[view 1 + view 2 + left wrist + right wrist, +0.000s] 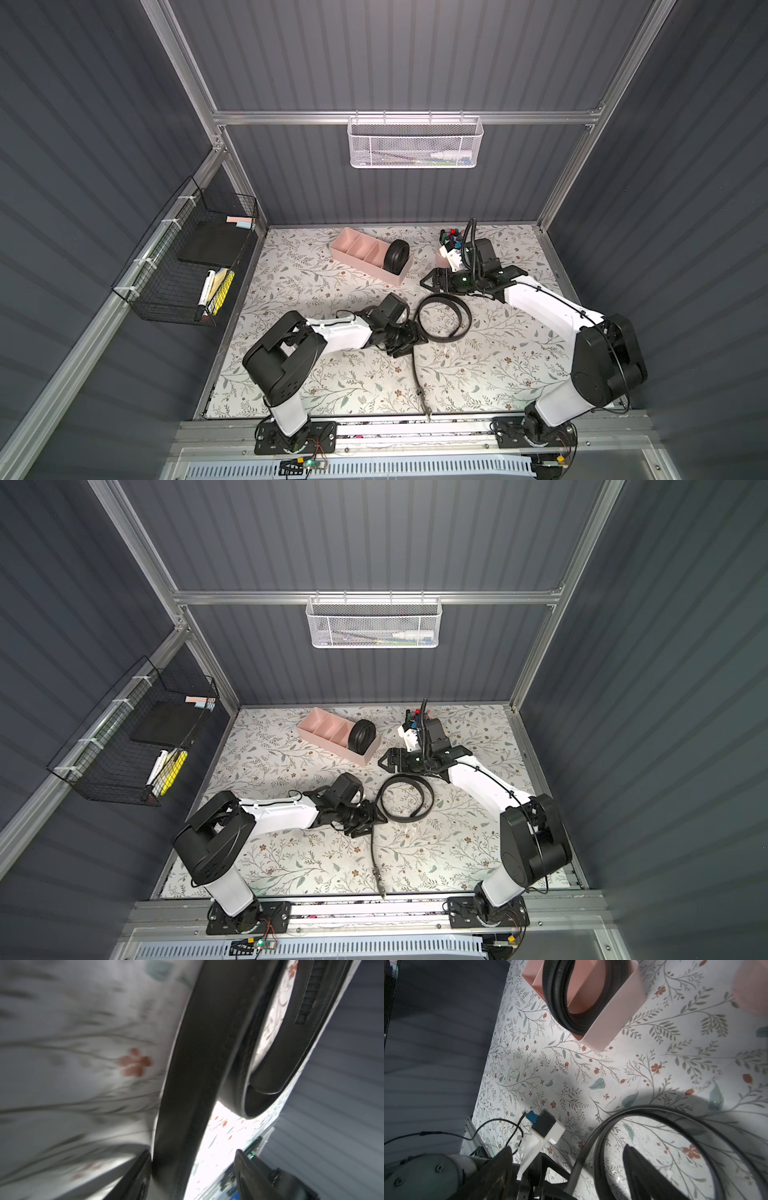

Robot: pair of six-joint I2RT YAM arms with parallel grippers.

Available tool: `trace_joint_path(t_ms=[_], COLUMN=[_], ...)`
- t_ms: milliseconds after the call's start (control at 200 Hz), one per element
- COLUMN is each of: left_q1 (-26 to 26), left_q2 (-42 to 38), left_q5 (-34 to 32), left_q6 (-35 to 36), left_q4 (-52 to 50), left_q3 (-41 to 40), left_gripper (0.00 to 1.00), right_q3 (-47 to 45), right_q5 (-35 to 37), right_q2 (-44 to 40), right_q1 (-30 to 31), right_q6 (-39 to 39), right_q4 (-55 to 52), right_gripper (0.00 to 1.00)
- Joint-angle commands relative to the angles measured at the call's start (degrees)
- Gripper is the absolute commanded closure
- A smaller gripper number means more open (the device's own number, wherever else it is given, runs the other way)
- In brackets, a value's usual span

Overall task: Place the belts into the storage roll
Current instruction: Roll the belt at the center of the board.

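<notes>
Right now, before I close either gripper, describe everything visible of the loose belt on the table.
The loose belt is a black leather-like strap, curled on edge into one open loop on the floral table. Its tail runs toward the front edge, ending in a small metal buckle. The strap passes through the open left gripper, against one finger; the open right gripper hovers by the loop's far side.
</notes>
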Motion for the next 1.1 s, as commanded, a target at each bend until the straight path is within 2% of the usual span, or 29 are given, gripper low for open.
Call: trace_joint_path(t_ms=[0, 55, 95, 225, 280, 385, 505, 615, 755, 795, 955, 1056, 1096], left_q1=[-2.1, -2.9, -3.2, -3.1, -2.4, 0.0, 2.0, 2.0, 2.3, 3.1, 3.4, 2.3, 2.2], left_q2=[4.4, 6.2, 7.1, 4.7, 3.0, 3.4, 11.0, 22.1, 32.8, 34.3, 39.1, 41.1, 41.5], left_q5=[-6.7, -7.0, -6.3, -4.9, -6.4, -10.0, -10.4, -11.0, -10.9, -12.3, -9.5, -10.4, -11.3], left_q6=[-12.6, -14.4, -12.0, 2.5, 9.4, 22.5, 36.1, 47.8, 52.0, 52.3, 53.1, 53.5, 53.3], left_q4=[6.7, 9.1, 6.3, -14.7, -23.1, -36.1, -40.2, -43.2, -47.8, -48.1, -47.3, -48.3, -49.1], left_q3=[0.1, 1.9, 5.0, 13.7, 16.1, 22.0, 34.1, 50.3, 64.8, 66.0, 68.9, 70.9, 71.4], left_gripper=[0.33, 0.33, 0.33, 0.3, 0.28, 0.25, 0.24, 0.21, 0.2, 0.21, 0.27, 0.4, 0.54], right_q3=[-1.4, -1.3, -1.3, -3.4, -5.2, -7.0, -8.8, -9.8, -12.7, -13.3, -14.4, -14.5, -14.5], right_q5=[-2.3, -1.3, 0.1, 6.6, 10.5, 13.5, 12.5, 13.6, 16.5, 17.1, 17.3, 17.0, 16.5], right_q2=[-2.0, -3.7, -5.1, -10.7, -12.6, -14.2, -16.4, -19.5, -25.4, -26.8, -30.6, -32.1, -32.5], right_q1=[-2.1, -2.4, -2.6, -3.4, -3.5, -3.9, -4.0, -3.9, -4.1, -4.1, -4.2, -4.1, -4.1], right_q6=[3.6, 3.2, 3.2, 6.0, 9.5, 12.5, 13.2, 13.7, 15.3, 16.0, 18.2, 18.7, 19.0], right_q4=[-1.8, -4.9, -7.2, -15.6, -18.4, -22.0, -22.5, -24.8, -25.3, -25.6, -26.4, -27.1, -27.1], right_gripper=[0.15, 0.15, 0.15, 0.15, 0.15, 0.15, 0.15, 0.15, 0.14, 0.15, 0.15, 0.15, 0.15])
